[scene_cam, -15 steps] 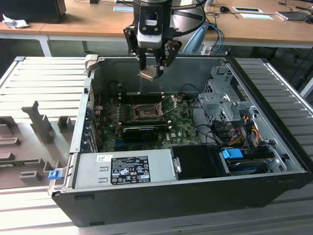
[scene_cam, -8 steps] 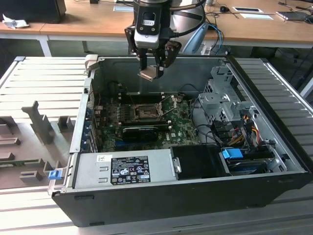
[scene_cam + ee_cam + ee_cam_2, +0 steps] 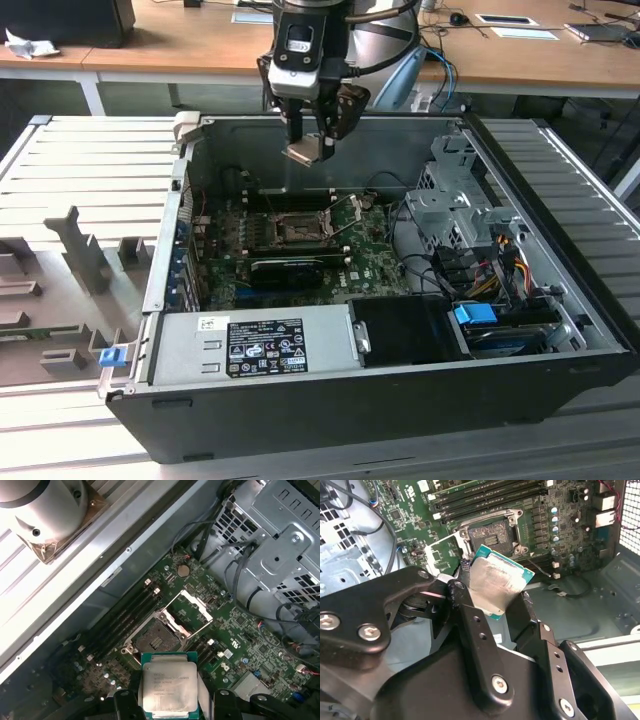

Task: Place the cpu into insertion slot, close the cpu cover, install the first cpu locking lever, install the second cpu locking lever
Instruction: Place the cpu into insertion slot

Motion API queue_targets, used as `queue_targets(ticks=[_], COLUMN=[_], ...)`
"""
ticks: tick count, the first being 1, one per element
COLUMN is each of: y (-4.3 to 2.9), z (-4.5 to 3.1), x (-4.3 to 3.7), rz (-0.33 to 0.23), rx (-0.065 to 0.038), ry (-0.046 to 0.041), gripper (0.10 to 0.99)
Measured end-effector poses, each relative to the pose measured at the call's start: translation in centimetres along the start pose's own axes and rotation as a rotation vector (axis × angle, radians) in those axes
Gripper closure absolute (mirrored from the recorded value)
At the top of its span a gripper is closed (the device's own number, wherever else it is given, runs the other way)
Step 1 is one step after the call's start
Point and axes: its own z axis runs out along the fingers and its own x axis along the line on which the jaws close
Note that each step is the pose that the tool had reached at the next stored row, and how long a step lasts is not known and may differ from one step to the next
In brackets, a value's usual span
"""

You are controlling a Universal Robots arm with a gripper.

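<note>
So our black gripper (image 3: 314, 145) pinches the flat silver square cpu (image 3: 167, 687) above the empty dark insertion slot (image 3: 155, 636) (thin metal cpu cover (image 3: 197, 605) open), no step done yet.

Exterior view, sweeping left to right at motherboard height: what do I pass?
Grey fixture blocks → case wall → insertion slot → drive cage → ribbed panel. The tool, holding the cpu, hangs above the slot, so it is left out.
</note>
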Motion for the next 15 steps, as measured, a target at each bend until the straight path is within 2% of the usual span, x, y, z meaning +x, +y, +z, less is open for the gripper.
queue_targets(ticks=[2, 7, 11, 15], y=[0.0, 0.0, -0.01, -0.05], z=[0.01, 0.07, 0.24, 0.52], x=[0.0, 0.0, 0.0, -0.01], rz=[0.018, 0.114, 0.166, 0.172], rx=[0.0, -0.002, -0.001, -0.001], ry=[-0.0015, -0.0094, -0.0126, -0.0128], gripper=[0.557, 0.557, 0.557, 0.557])
